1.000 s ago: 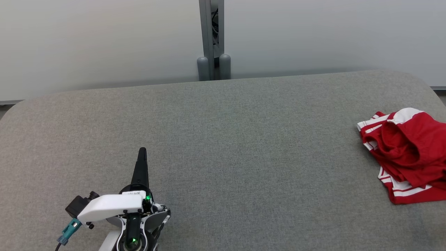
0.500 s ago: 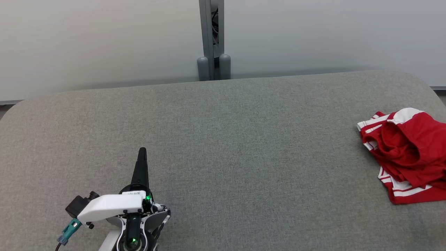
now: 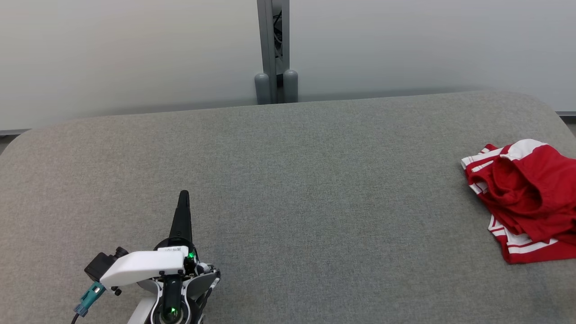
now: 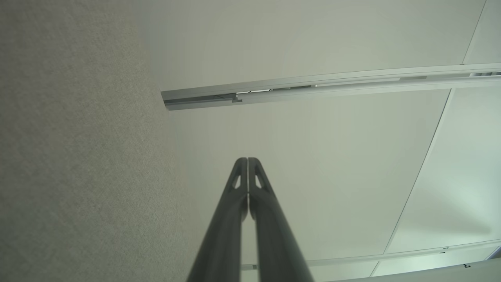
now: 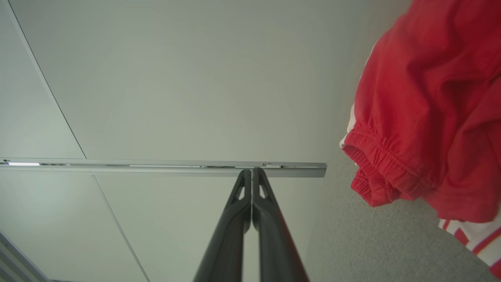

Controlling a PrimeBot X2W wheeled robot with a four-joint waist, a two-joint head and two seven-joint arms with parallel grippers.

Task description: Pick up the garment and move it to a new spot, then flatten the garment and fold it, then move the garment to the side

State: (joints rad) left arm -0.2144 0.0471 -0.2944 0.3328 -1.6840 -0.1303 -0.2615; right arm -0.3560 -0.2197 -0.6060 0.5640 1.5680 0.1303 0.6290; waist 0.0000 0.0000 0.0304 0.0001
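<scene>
The garment (image 3: 524, 198) is a crumpled red pair of shorts with white stripes, lying at the right edge of the grey padded table (image 3: 292, 180). My left gripper (image 3: 183, 196) sits low at the lower left of the head view, shut and empty, far from the garment. Its two dark fingers (image 4: 235, 207) meet at the tips in the left wrist view. In the right wrist view my right gripper (image 5: 252, 172) is shut and empty, pointing at the wall, with the garment (image 5: 426, 117) close on its right side, apart from the fingers.
A pale partition wall (image 3: 135, 54) runs behind the table, with a grey post (image 3: 274, 49) and two rounded caps at its middle. The table's corners are rounded at the far left and far right.
</scene>
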